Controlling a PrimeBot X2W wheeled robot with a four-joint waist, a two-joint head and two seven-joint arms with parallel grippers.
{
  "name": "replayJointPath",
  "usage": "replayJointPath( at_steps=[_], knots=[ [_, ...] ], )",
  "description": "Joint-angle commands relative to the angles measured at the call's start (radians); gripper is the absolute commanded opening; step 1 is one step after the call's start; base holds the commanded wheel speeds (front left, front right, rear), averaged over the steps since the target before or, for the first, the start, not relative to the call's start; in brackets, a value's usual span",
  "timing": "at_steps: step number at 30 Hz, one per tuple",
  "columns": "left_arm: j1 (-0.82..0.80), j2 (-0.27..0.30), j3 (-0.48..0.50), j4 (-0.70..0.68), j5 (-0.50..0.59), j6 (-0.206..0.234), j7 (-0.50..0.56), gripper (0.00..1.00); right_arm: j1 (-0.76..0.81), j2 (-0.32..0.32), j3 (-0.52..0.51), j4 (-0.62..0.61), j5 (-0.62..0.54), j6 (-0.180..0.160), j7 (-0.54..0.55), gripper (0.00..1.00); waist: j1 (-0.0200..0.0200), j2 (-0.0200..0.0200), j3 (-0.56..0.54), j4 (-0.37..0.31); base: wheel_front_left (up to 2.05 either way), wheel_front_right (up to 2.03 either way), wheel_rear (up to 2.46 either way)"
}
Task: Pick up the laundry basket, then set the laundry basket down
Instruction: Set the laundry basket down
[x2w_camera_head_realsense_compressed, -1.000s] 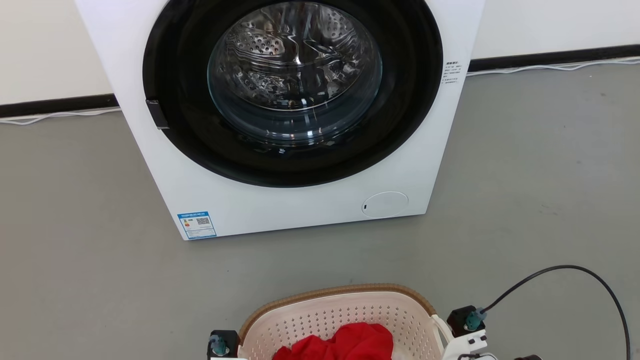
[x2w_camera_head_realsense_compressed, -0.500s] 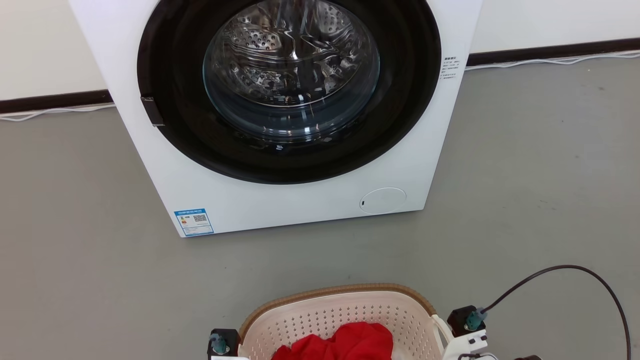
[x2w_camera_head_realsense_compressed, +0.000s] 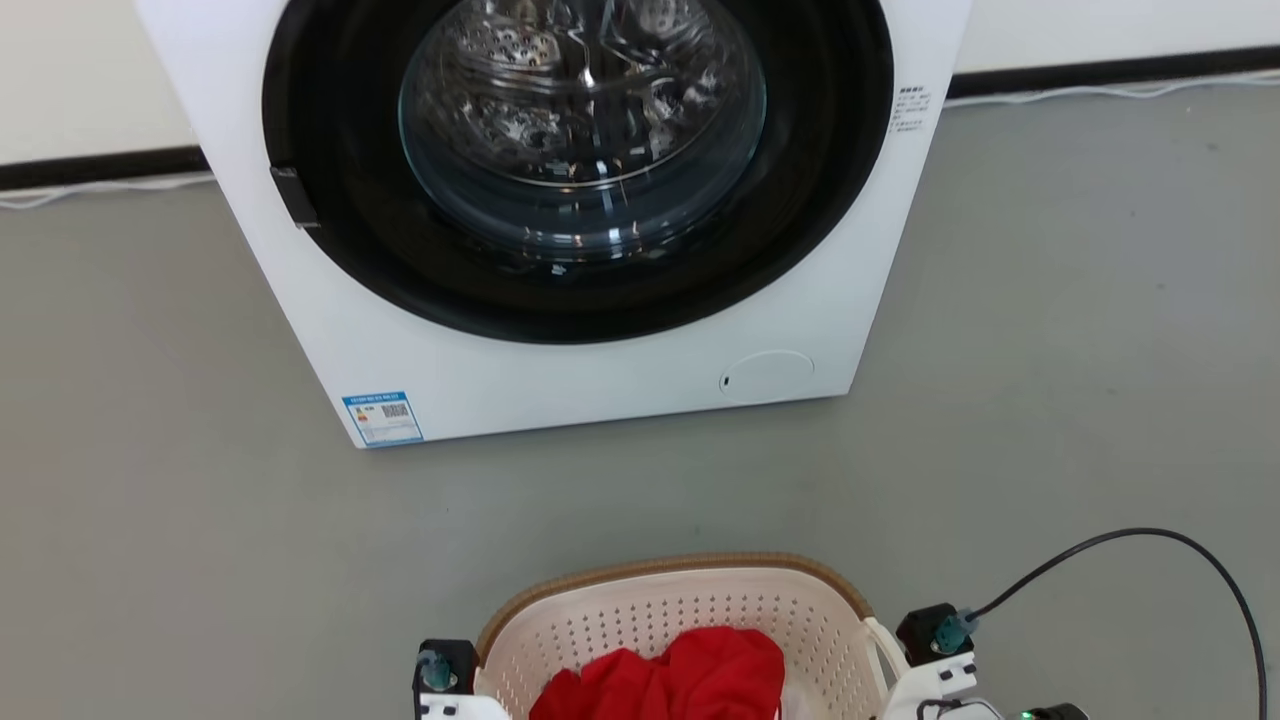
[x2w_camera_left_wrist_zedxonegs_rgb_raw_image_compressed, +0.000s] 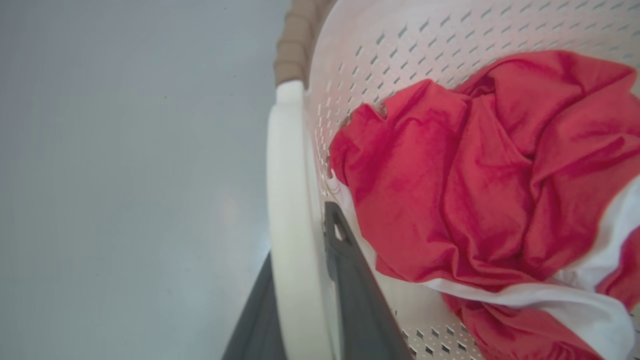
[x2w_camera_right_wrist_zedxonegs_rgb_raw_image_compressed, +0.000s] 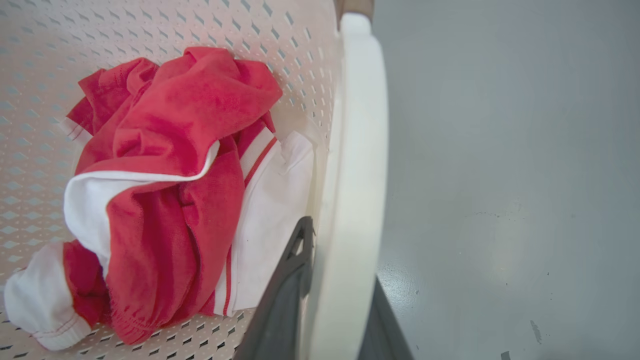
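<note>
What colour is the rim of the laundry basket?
Brown, woven-look; the laundry basket rim shows best in the head view.

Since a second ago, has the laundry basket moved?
Yes, slightly: floor between laundry basket and washing machine base has widened, so it drew back or down; camera shifted too.

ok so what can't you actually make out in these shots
Basket bottom: cut off by the head view's lower edge, so floor contact is unknown.
Left fingers: outer one partly behind the handle in the left wrist view.
Washer label: print too small in the head view.
Whatever lies under the red cloth: covered in both wrist views.
</note>
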Motion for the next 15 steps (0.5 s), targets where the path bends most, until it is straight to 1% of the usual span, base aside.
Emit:
replayJointPath(
  at_steps=[1,8,15],
  knots=[
    [-0.065,-0.013,0.007,-0.018,0.003,-0.001,-0.025,0.0,-0.033,0.032,0.029,-0.034,0.005,0.017,-0.013,0.0,0.0001,0.0,0.014,-0.001,0.0,0.0,0.0],
    [-0.137,-0.013,0.004,0.003,0.005,0.002,-0.043,0.0,-0.093,0.032,0.017,-0.032,0.006,0.017,-0.066,0.0,0.0001,0.0,0.098,-0.001,0.0,0.0,0.0],
    [-0.268,-0.013,0.011,0.025,0.021,0.013,-0.101,0.0,-0.194,0.032,-0.016,-0.016,0.003,0.017,-0.153,0.0,0.0001,0.0,0.228,0.007,0.0,0.0,0.0]
  ],
)
